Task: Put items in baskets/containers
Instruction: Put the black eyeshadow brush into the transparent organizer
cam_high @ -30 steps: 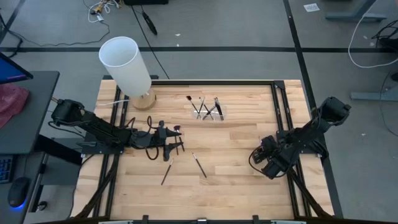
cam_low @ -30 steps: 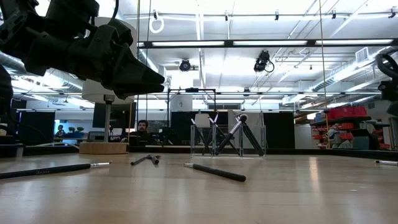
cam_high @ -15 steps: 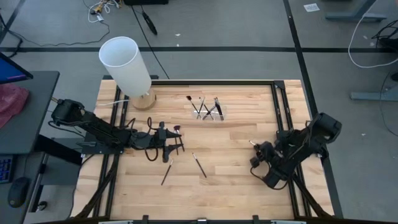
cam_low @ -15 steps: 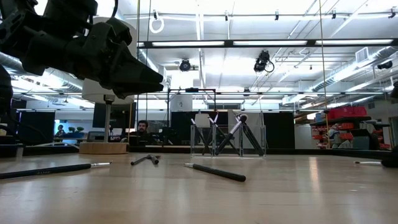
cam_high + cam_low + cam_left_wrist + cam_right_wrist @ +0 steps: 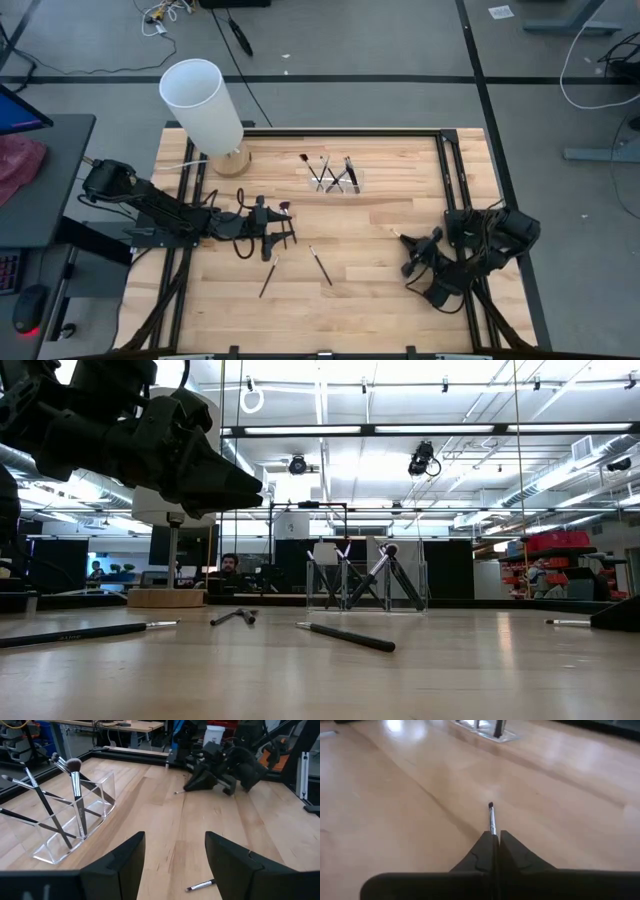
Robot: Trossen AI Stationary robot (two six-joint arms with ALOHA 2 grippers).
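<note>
On the pale wood table, the right claw pinches a thin metal-ferruled brush.

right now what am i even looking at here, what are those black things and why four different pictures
Two black robot arms work at a wooden table. One picture looks straight down, one sits level with the tabletop, and one camera rides on each wrist. The right gripper, low on the table's right side, is shut on a thin brush. The left gripper is open above the table's left-middle, holding nothing. Four loose brushes lie near it. A clear holder toward the back already has several brushes standing in it. The tall white cylinder stands at the back left corner.
</note>
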